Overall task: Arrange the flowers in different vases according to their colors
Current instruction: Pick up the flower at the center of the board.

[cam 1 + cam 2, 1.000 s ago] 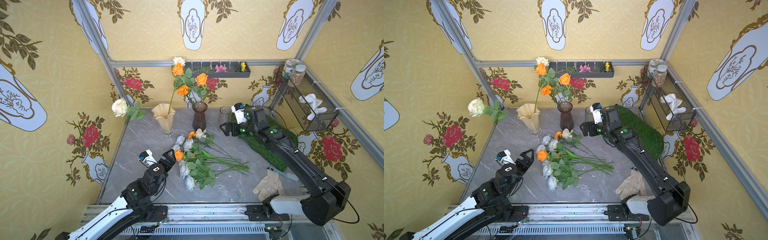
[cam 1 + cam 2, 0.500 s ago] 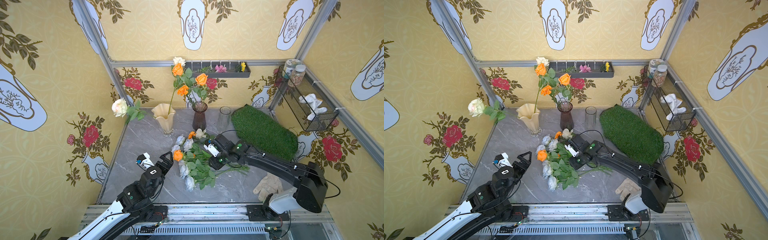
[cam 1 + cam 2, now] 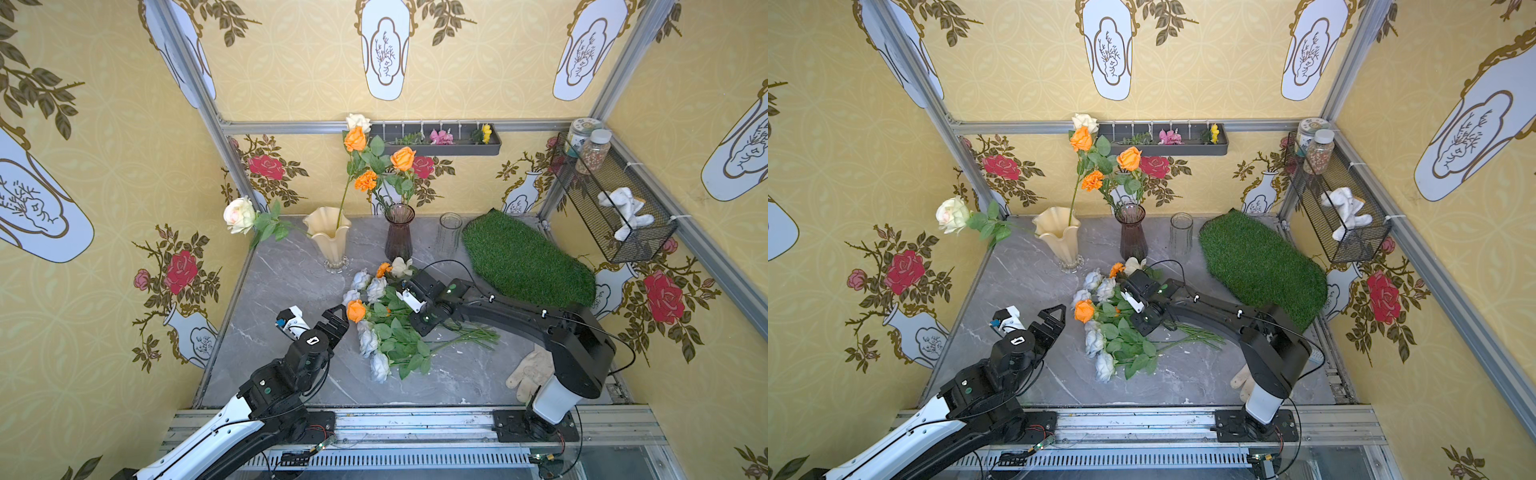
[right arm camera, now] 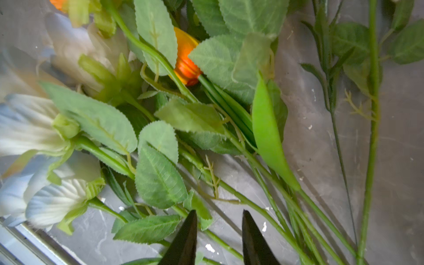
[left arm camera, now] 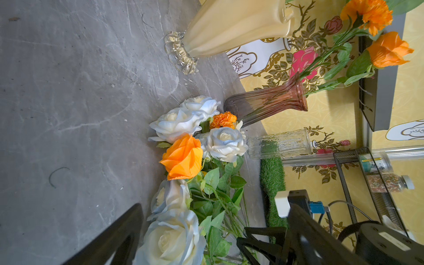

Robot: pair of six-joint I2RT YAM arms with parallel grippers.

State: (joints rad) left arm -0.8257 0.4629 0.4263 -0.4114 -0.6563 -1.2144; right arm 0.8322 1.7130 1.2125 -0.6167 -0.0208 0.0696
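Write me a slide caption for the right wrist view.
Right pincer, tips apart, low over the leafy green stems of the flowers piled on the grey tabletop.

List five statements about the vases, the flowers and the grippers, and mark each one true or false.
1. The clear glass vase is empty. True.
2. The purple vase holds blue-white roses. False: it holds orange flowers.
3. The left gripper is open, close beside the orange rose on the table. True.
4. The flower pile lies on the grass mat. False: it lies on the grey tabletop, and the mat sits apart by the back right corner.
5. The right gripper is down among the pile's stems. True.
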